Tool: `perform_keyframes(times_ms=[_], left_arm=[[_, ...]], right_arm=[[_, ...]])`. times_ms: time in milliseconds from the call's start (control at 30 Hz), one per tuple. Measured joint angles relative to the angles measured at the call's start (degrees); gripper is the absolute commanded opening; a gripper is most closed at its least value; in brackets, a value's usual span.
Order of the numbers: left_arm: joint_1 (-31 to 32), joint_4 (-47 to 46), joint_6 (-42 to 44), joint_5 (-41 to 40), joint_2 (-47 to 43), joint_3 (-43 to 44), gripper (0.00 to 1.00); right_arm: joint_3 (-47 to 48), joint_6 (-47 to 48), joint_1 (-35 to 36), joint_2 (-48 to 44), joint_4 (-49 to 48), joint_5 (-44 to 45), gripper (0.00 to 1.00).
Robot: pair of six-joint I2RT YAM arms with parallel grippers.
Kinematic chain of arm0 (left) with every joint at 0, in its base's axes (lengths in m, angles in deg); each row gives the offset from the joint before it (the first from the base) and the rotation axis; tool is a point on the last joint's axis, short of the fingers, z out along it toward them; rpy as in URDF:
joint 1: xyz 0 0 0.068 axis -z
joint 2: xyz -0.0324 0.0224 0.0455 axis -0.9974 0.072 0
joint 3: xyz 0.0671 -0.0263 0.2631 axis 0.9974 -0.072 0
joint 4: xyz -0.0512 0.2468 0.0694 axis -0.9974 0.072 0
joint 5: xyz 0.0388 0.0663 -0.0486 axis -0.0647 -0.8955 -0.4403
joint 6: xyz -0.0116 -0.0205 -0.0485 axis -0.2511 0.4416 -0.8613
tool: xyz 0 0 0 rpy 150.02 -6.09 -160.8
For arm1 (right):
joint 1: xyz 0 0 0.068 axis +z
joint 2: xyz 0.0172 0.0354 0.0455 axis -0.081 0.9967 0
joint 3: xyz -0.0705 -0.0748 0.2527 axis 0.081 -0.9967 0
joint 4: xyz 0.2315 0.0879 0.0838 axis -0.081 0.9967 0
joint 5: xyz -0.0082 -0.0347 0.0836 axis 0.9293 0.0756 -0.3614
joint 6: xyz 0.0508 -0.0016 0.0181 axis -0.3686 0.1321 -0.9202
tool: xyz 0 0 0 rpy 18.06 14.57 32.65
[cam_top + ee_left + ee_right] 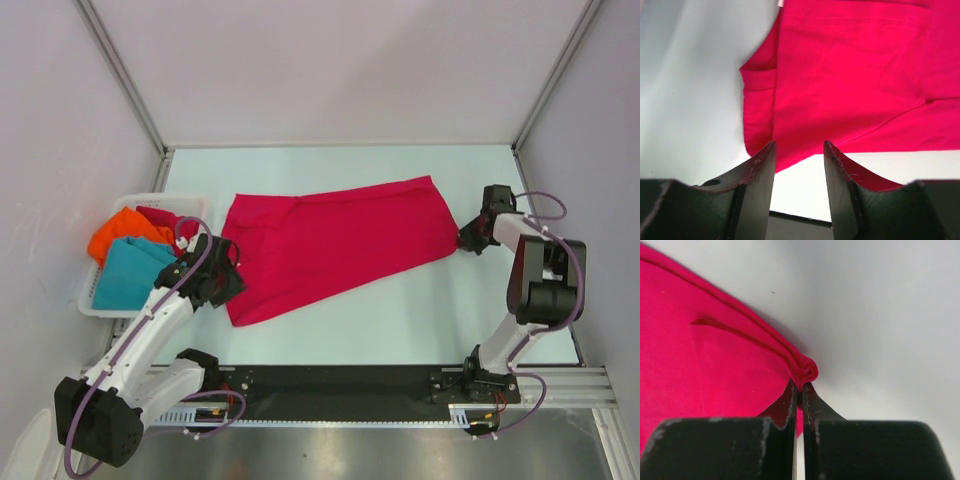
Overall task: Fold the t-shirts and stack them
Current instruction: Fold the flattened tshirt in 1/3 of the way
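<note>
Right pincer (800, 390) clamped on a corner of the red shirt (340, 240); left pincer (799, 160) gaping, holding nothing, by the shirt's left edge.
The shirt lies spread but skewed across mid-table. To flatten it well, I judge the left pincer should bite the near corner fully, through both layers. Then both arms should draw apart evenly and low, so no crease gets folded in; a thin pinch could slip. Pale walls (60, 120) enclose a smooth whitish table (420, 320). At its left a white basket (88, 305) holds a teal shirt (128, 272), an orange shirt (112, 238) and a second red shirt (165, 217).
</note>
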Motion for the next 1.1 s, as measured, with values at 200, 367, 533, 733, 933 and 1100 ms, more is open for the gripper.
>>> perform_keyframes(times_ms=[200, 367, 533, 733, 933, 1100], left_arm=[[0.0, 0.0, 0.4, 0.0, 0.0, 0.0, 0.48], [0.0, 0.0, 0.9, 0.1, -0.2, 0.0, 0.48], [0.0, 0.3, 1.3, 0.1, -1.6, 0.0, 0.48], [0.0, 1.2, 1.4, 0.4, -4.3, 0.0, 0.48], [0.0, 1.9, 1.4, 0.5, -5.6, 0.0, 0.48], [0.0, 2.0, 1.5, 1.0, -5.8, 0.0, 0.48]], right_arm=[[-4.5, -2.3, 1.0, -12.6, 3.4, 9.5, 0.00], [-8.7, -4.7, 3.4, -22.3, 6.1, 14.7, 0.00], [-12.5, -5.8, 7.3, -26.1, 10.6, 17.2, 0.00], [-14.2, -6.7, 12.7, -31.1, 16.5, 19.5, 0.00], [-14.5, -7.6, 13.1, -35.8, 20.0, 22.6, 0.00], [-14.6, -7.6, 13.1, -36.4, 21.0, 23.6, 0.00]])
